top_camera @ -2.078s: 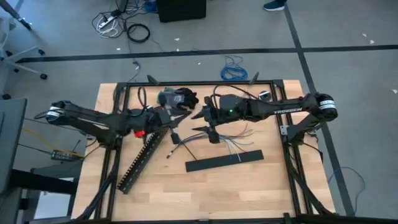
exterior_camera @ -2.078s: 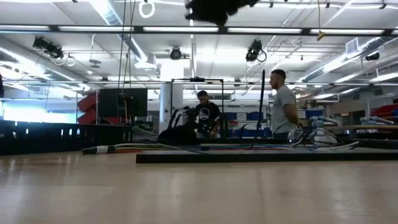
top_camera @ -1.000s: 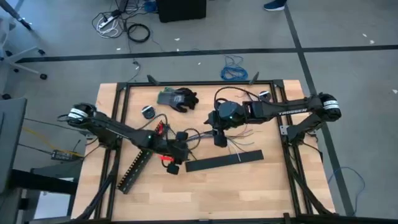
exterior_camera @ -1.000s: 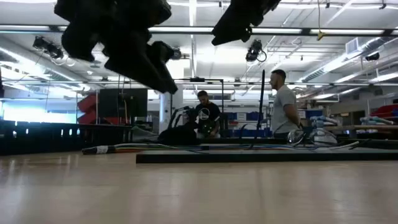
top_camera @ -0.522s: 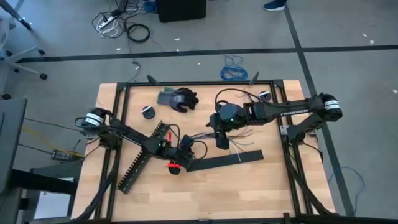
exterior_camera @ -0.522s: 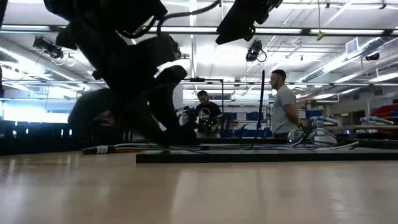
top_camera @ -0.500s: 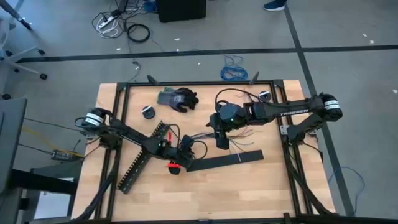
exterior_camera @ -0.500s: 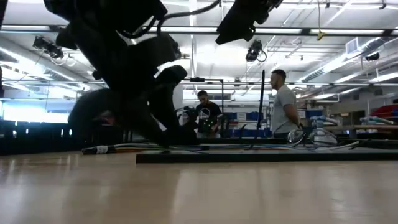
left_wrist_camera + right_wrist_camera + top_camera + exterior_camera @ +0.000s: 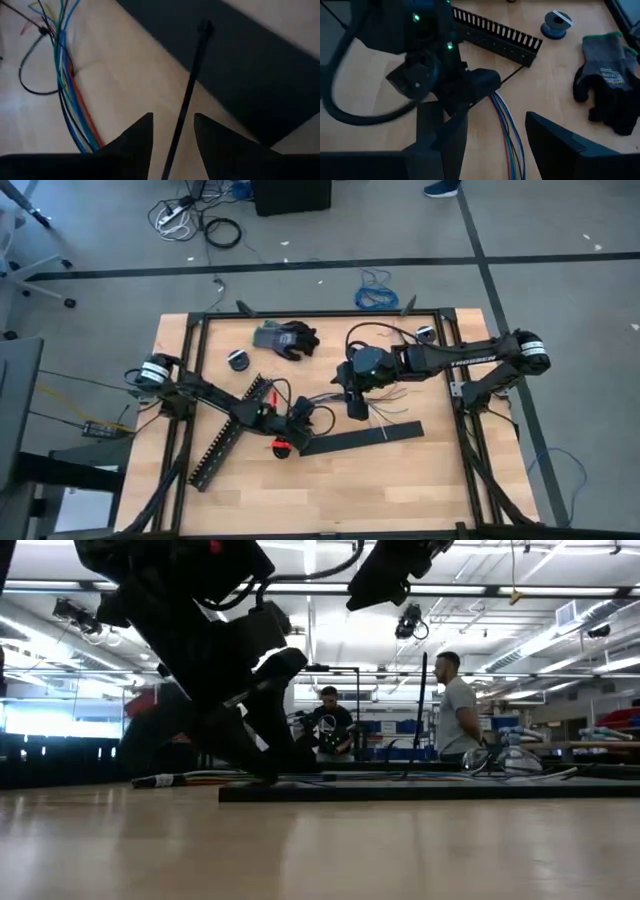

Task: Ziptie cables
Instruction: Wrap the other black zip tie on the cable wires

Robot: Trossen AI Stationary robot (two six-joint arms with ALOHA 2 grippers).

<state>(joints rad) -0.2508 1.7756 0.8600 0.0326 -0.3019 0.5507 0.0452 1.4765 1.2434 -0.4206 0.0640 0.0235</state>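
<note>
Left arm stretched low across table, left gripper [image 9: 172, 131] down near board, fingers parted narrowly, ziptie [image 9: 192, 82] lying between them, not pinched. Ziptie head rests on flat black bar [image 9: 260, 75]. Cables [image 9: 67, 90] on wood just beside, fanned ends.

Right arm reaches in from right, elbow raised; right gripper [image 9: 495, 135] hovers over cables [image 9: 507, 127], fingers wide apart, empty. Slotted duct [image 9: 497, 37], glove [image 9: 605, 85], small spool [image 9: 555, 24] further off.
</note>
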